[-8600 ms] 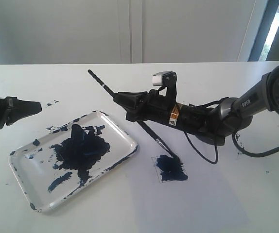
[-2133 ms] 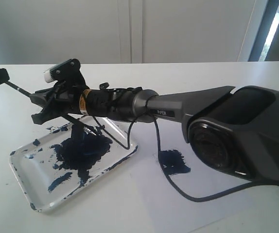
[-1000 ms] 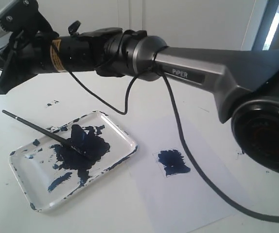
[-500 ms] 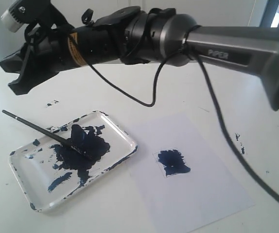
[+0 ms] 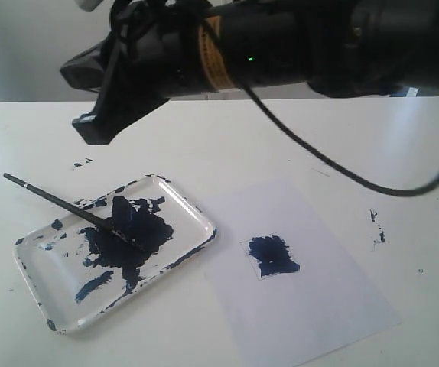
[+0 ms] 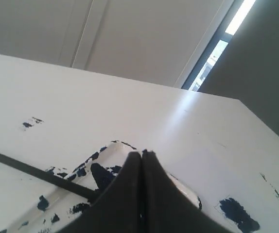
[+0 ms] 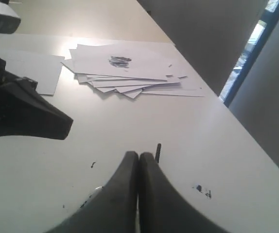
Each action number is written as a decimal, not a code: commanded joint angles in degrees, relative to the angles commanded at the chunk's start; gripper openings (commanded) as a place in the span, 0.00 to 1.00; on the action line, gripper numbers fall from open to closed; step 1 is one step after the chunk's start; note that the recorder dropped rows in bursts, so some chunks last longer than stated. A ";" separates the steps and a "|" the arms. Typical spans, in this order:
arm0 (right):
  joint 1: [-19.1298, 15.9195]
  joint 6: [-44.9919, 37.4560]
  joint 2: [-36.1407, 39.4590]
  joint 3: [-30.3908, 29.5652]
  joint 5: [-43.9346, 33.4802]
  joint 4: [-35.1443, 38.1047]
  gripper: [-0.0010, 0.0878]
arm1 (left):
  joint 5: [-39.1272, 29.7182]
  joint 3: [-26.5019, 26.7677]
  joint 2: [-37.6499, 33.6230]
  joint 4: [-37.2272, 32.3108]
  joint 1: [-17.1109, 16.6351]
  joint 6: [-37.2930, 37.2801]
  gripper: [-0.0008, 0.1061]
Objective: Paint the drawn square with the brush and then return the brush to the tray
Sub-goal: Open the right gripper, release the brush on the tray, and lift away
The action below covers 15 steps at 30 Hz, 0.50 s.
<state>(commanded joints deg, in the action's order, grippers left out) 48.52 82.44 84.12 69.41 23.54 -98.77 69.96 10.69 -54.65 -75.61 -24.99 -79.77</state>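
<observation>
As the painting looks finished, the right gripper [image 7: 138,156] is hanging empty, jaws pressed together. Below it the brush [image 5: 66,204] is lying with its tip in the tray [image 5: 47,264], handle overhanging the rim. Farther off, the drawn square [image 5: 271,256] is sitting filled blue.

We seem to be in a plain lab or test room: a bare white worktop [image 5: 36,138], pale panelled walls [image 6: 144,34], a narrow window [image 6: 216,51], and a loose stack of paper sheets [image 7: 130,73], the top one paint-smudged.
</observation>
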 joint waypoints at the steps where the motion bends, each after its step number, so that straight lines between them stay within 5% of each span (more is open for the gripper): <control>1: 0.00 0.00 -3.86 -3.60 -2.18 0.00 0.01 | 0.00 -1.13 0.00 0.31 0.00 0.11 0.05; 10: 0.00 0.27 -32.89 -29.10 -13.49 6.97 0.01 | 0.00 -3.31 11.78 -0.73 0.00 -8.57 0.05; 15: 0.00 0.27 -42.14 -37.36 -17.82 12.02 0.01 | 0.00 -3.31 17.50 -2.22 0.00 -14.75 0.05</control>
<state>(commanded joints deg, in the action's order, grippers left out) 48.52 82.71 41.98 32.04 5.73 -86.74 69.96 7.38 -37.15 -77.83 -24.99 -94.52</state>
